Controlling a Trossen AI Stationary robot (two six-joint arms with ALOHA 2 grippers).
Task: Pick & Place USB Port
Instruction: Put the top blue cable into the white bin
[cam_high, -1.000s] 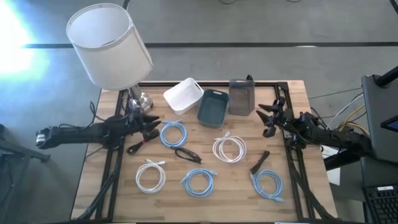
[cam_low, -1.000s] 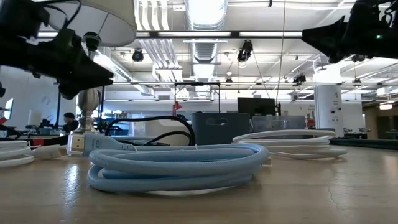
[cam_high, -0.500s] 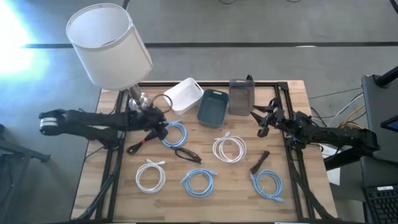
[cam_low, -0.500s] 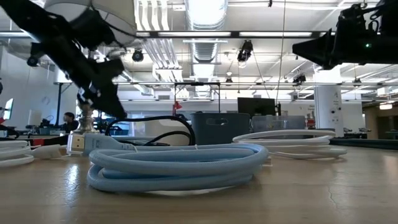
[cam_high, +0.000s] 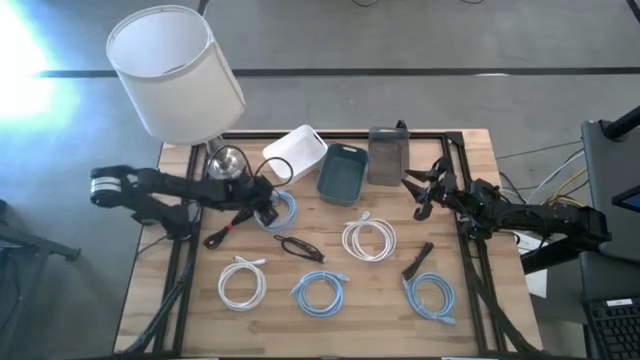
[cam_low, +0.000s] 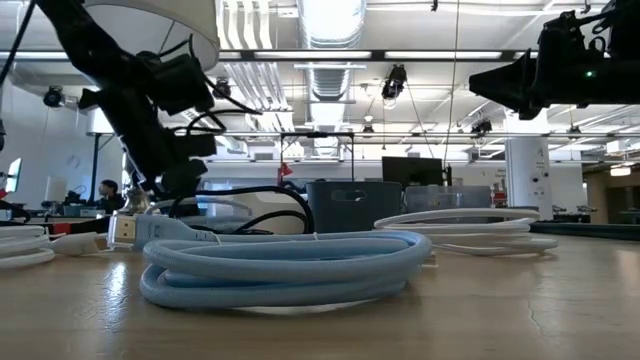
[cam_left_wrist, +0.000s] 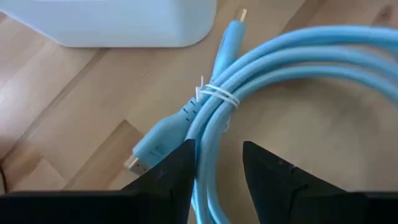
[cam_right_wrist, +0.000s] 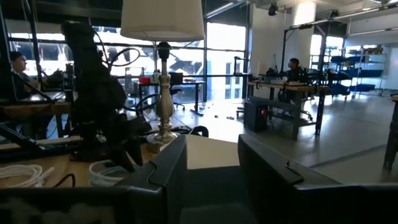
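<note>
Approach step: left gripper (cam_left_wrist: 216, 163), fingers parted and empty, straddling blue cable coil (cam_high: 281, 212) at table's ten o'clock; closing next. Right gripper (cam_high: 412, 190) idling, parted, at two o'clock.

Light-blue coiled USB cable (cam_high: 283, 211) lies flat, tie-wrapped.

Overhead, table-level, two wrist views, shared table (cam_high: 470, 330)

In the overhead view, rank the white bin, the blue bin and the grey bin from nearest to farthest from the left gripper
From the left gripper:
1. White bin, just behind it.
2. Blue bin, mid-table, further right.
3. Grey bin, farthest, nearer the right arm.
</note>
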